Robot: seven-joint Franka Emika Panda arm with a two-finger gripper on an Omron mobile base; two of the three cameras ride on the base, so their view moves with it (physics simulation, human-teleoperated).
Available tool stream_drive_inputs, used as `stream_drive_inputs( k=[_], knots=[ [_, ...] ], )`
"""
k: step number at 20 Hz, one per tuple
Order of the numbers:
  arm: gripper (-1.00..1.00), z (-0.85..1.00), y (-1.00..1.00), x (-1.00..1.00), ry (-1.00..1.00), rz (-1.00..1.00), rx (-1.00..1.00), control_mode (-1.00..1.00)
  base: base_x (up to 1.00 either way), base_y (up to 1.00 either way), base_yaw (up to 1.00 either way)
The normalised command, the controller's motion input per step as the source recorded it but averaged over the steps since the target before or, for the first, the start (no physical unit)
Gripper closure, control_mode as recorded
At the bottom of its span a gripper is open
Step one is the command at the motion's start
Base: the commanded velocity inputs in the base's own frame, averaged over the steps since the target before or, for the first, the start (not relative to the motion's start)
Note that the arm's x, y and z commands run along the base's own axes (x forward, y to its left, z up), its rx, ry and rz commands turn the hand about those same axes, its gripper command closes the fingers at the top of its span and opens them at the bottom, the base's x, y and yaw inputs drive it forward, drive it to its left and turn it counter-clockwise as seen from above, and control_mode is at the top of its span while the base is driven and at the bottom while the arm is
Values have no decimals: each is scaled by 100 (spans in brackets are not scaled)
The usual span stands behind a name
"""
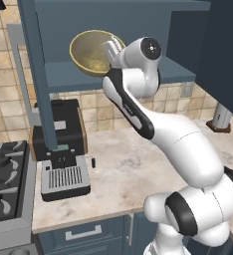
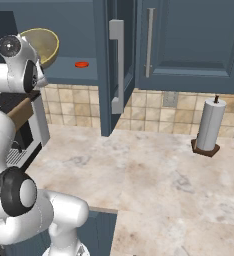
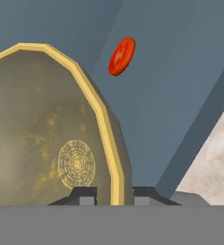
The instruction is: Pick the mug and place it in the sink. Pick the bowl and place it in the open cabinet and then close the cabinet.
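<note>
Hand view shows the tool (image 3: 114, 195) pinching the rim of the bowl (image 3: 51, 134), one dark tip inside the glossy yellowish hollow and the other outside the olive wall. The bowl sits tilted, its opening facing sideways, over the blue shelf (image 1: 153, 75) of the open cabinet (image 1: 113, 20). A small red disc (image 3: 122, 56) lies on the shelf at about 1 o'clock from the bowl, well apart from it. From the left base view, the cabinet door (image 1: 39, 74) stands swung open at 9 o'clock of the bowl, above a black coffee machine (image 1: 61, 144) on the table (image 1: 123, 169). A paper towel roll (image 2: 209, 125) stands upright on the table.
</note>
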Motion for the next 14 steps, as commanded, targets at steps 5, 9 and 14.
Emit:
stream_drive_inputs(
  k=[5, 9, 14],
  knots=[
    [100, -20, 18, 16, 0, 0, -2, -100, 0, 0, 0],
    [100, -15, 11, 19, -4, 0, -1, -100, 0, 0, 0],
    [100, -11, 10, 20, -16, 0, -5, -100, 0, 0, 0]
  ],
)
